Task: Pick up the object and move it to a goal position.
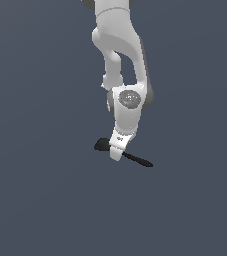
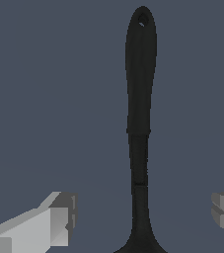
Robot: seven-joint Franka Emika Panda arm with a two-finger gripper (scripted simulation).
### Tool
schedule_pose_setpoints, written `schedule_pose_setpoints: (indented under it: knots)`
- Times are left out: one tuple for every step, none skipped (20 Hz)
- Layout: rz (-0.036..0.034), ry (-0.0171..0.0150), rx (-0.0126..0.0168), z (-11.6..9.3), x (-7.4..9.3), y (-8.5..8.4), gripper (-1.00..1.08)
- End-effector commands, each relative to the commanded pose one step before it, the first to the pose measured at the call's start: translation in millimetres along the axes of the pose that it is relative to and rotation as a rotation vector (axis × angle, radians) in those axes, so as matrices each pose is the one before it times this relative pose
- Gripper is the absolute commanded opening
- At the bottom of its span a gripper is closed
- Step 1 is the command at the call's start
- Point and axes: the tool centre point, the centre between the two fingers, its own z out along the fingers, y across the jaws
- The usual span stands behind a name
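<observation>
In the wrist view the gripper (image 2: 143, 220) has its jaws wide apart, one finger (image 2: 54, 222) on each side of the black spoon (image 2: 140, 99), neither touching it. The handle runs straight between them, its long axis crosswise to the line between the fingers, ending in a small hanging hole. In the exterior view the spoon (image 1: 137, 159) lies on the grey floor (image 1: 35, 200) under the gripper (image 1: 116, 152), bowl toward the exterior view's left, handle tip toward its right. No legible writing shows.
</observation>
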Motion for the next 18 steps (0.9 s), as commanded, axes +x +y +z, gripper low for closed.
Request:
schedule_pose_setpoints:
  knots:
    - [-0.02949,0.00230,-0.00095,1.65,1.45,-0.93,1.00]
    - [-0.00735,0.00056,-0.00016,0.45,0.37,-0.26,1.00]
    - [-0.00572,0.00044,-0.00013,0.35,0.29,-0.20,1.00]
    - [-0.00407,0.00032,-0.00009,0.25,0.21,-0.14,1.00]
    - [-0.00238,0.00019,-0.00005,0.15,0.09,-0.07,1.00]
    - [-0.00097,0.00008,-0.00002,0.04,0.13,-0.07,1.00]
    - [0.00522,-0.00048,0.00037,-0.19,-0.29,0.09,1.00]
    - [0.00000,0.00000,0.00000,0.34,-0.02,0.00,1.00]
    - [0.00000,0.00000,0.00000,1.00,-0.07,0.01,1.00]
    - [0.00000,0.00000,0.00000,1.66,-0.12,0.01,1.00]
    - [-0.00069,0.00000,-0.00003,2.30,0.20,-0.19,1.00]
    - [0.00000,0.00000,0.00000,2.98,-0.21,0.01,1.00]
    - [-0.00069,0.00001,-0.00003,3.61,0.10,-0.20,1.00]
    - [-0.00069,0.00001,-0.00002,4.24,0.05,-0.21,1.00]
    - [-0.00069,0.00001,-0.00002,4.86,0.00,-0.21,1.00]
    - [-0.00069,0.00002,-0.00002,5.46,-0.04,-0.21,1.00]
    - [-0.00069,0.00002,-0.00002,5.37,-0.01,-0.19,1.00]
    - [0.00000,0.00000,0.00000,4.67,-0.30,0.05,1.00]
